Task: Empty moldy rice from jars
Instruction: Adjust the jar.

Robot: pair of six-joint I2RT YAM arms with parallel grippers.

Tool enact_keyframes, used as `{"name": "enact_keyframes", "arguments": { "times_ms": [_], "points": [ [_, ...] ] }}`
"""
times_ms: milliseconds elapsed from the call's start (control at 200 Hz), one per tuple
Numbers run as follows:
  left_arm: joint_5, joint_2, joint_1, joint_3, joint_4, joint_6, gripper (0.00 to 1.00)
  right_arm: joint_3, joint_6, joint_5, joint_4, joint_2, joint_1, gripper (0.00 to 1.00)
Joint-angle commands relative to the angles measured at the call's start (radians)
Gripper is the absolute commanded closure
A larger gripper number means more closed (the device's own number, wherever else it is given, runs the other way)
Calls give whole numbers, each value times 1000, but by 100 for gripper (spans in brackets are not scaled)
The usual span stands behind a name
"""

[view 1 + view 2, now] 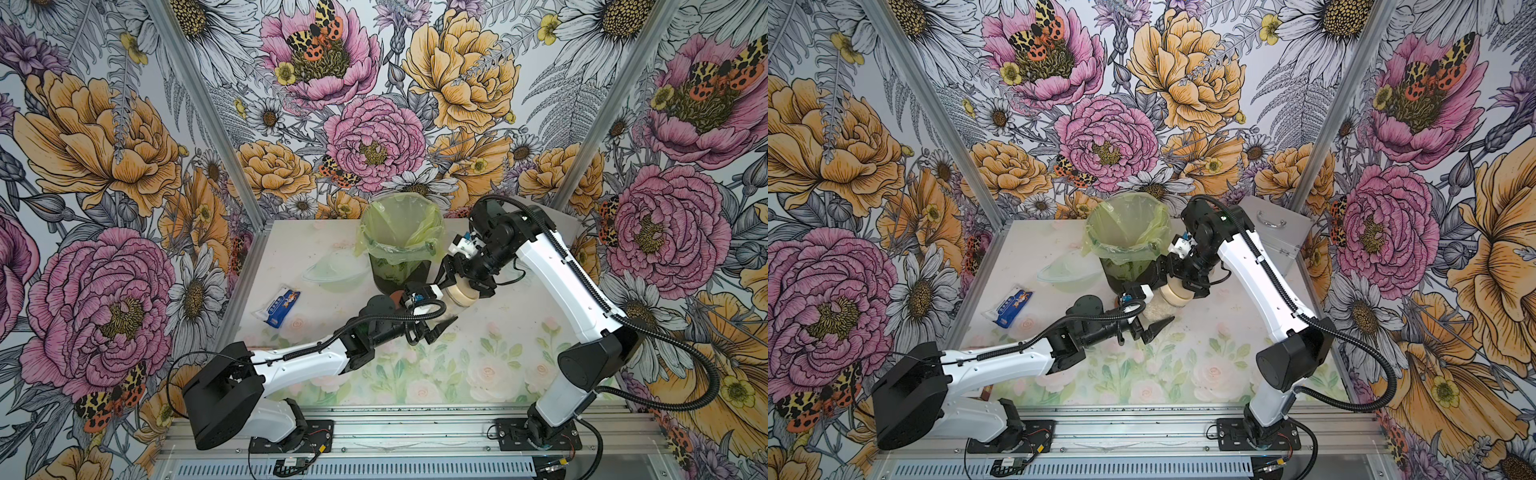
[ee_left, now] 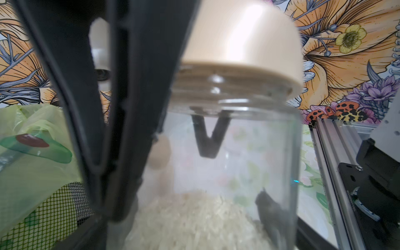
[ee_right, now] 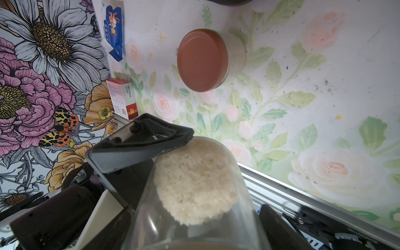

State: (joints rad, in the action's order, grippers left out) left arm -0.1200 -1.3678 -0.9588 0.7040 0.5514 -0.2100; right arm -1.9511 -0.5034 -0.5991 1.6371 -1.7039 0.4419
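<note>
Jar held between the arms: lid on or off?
On. In the left wrist view the beige lid sits on the threaded neck of the jar; rice is inside. How tight, cannot tell.

- Table: pale top printed with roses and green leaves, dotted with dark specks.
- Dark bin, lined with a yellow-green bag, stood at the far middle.
- Clear plastic bowl sat just beside the bin, on its left.
- Blue-and-white packet lay near the left edge.
- Jar with a reddish-brown lid stood upright in front of the bin, lid on; mostly hidden by an arm in both top views.
- Red-and-white carton lay at the front left edge.
- Metal case with a handle occupied the far right corner.
</note>
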Motion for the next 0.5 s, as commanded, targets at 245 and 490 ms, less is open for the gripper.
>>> {"name": "enact_keyframes", "arguments": {
  "times_ms": [245, 490],
  "points": [
    [49, 36, -7, -2, 32, 20, 27, -7, -5, -39, 63, 5, 4, 86],
    [74, 41, -22, 4, 30, 56, 58, -10, -6, -45, 61, 4, 6, 86]
  ]
}}
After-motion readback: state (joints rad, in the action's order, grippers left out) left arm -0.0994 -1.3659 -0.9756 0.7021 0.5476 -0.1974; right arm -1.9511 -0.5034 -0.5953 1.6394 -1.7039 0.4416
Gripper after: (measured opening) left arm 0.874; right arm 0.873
